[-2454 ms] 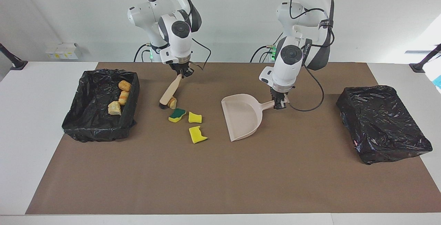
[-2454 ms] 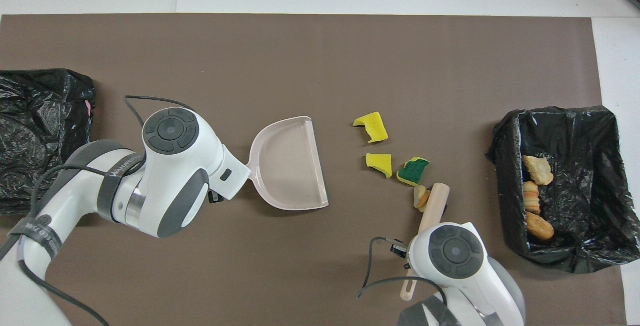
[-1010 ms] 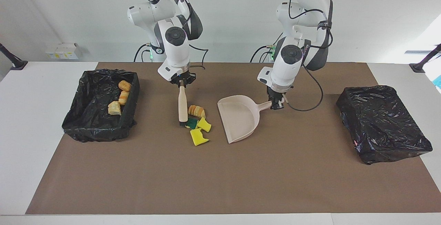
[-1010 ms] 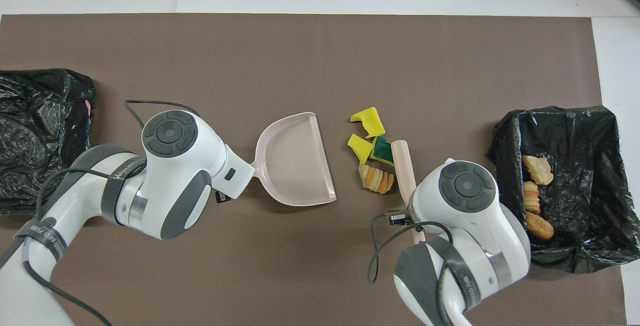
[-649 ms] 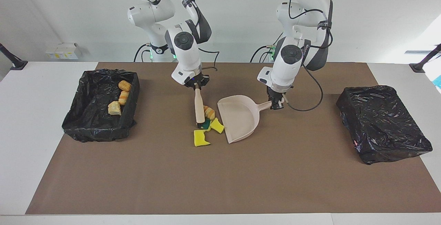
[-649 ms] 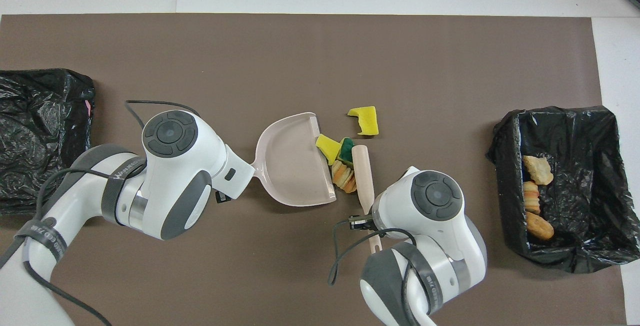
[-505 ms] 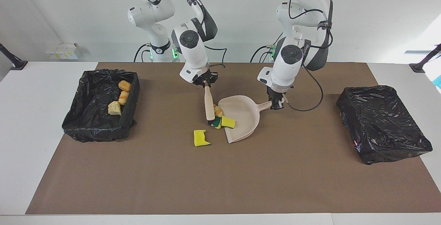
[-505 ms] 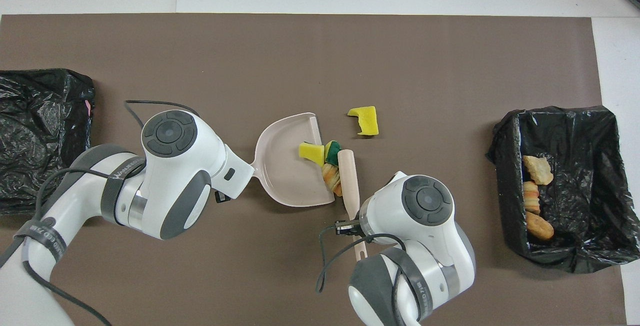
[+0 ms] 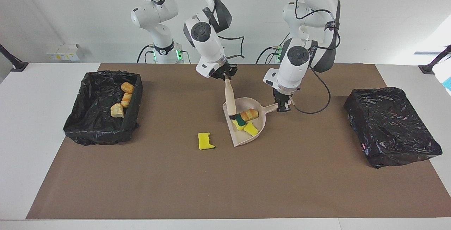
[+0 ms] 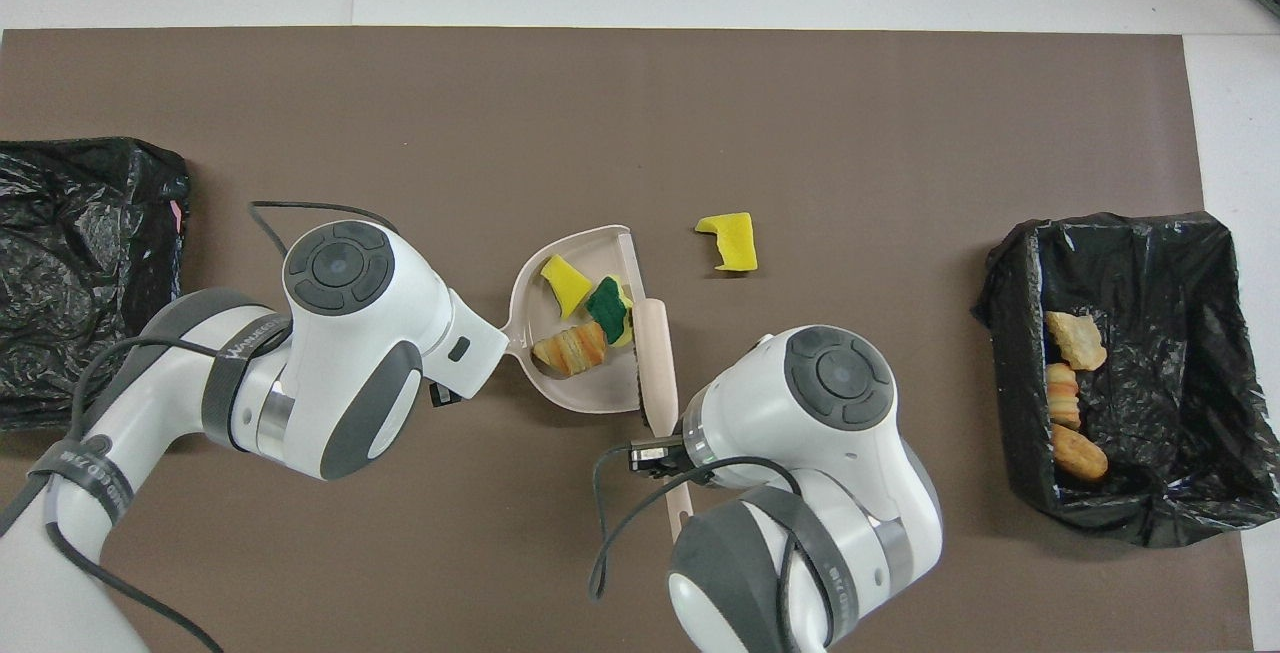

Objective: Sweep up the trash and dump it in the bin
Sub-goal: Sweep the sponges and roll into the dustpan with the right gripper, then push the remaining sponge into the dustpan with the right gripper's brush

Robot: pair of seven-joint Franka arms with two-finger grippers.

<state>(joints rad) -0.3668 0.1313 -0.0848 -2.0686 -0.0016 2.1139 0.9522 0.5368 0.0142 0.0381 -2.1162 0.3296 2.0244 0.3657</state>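
Brown mat [image 9: 225, 184] covered white table. Right gripper [image 9: 225, 76] pinched brush [image 9: 230, 99]; left gripper [image 9: 283, 107] pinched dustpan [image 9: 243, 136] holding three trash pieces [image 9: 246, 119]. One yellow piece [image 9: 205, 141] lay at dustpan's eight o'clock; three in bin [image 9: 102, 131].

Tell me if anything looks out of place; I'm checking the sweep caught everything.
One yellow sponge piece lies alone on the mat, apart from the dustpan on the side toward the right arm's end. The other loose pieces, a pastry and sponge bits, sit inside the pan, so this one looks missed.
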